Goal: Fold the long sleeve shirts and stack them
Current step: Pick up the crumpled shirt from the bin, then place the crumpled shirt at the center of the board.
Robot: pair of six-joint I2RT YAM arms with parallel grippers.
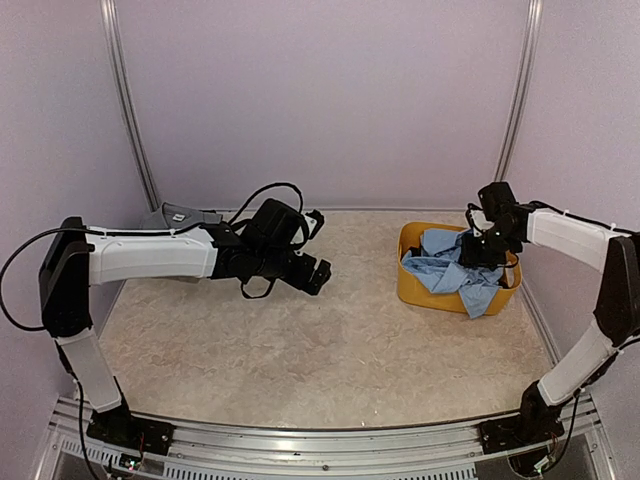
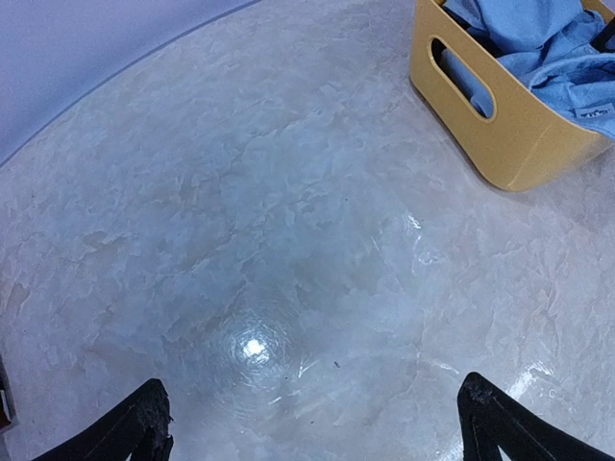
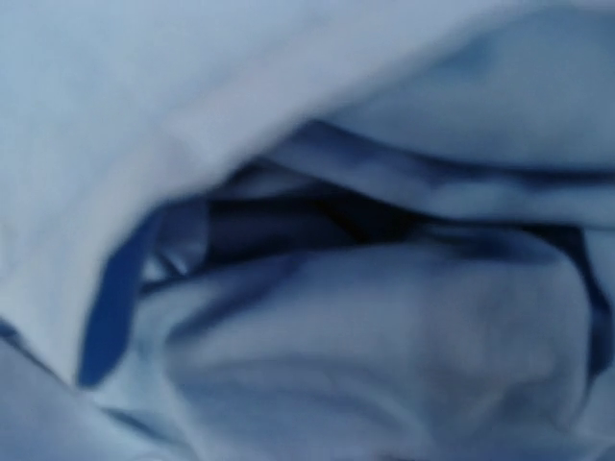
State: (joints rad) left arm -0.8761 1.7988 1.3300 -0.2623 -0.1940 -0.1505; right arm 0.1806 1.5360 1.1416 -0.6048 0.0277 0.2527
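Note:
A light blue shirt (image 1: 445, 268) lies crumpled in a yellow basket (image 1: 418, 288) at the right, one part hanging over the basket's front rim. My right gripper (image 1: 480, 250) is down in the basket against this shirt. The right wrist view is filled with blurred blue cloth (image 3: 365, 317), which hides the fingers. A grey object (image 1: 180, 215) lies at the back left, partly behind my left arm. My left gripper (image 1: 315, 272) hovers over bare table, open and empty (image 2: 312, 423). The basket (image 2: 500, 125) and blue shirt (image 2: 538, 38) show at the top right of the left wrist view. The plaid shirt is out of view.
The marbled beige table (image 1: 330, 360) is enclosed by pale walls at the back and sides. The basket stands near the right wall. Black cables loop over my left wrist (image 1: 275, 195).

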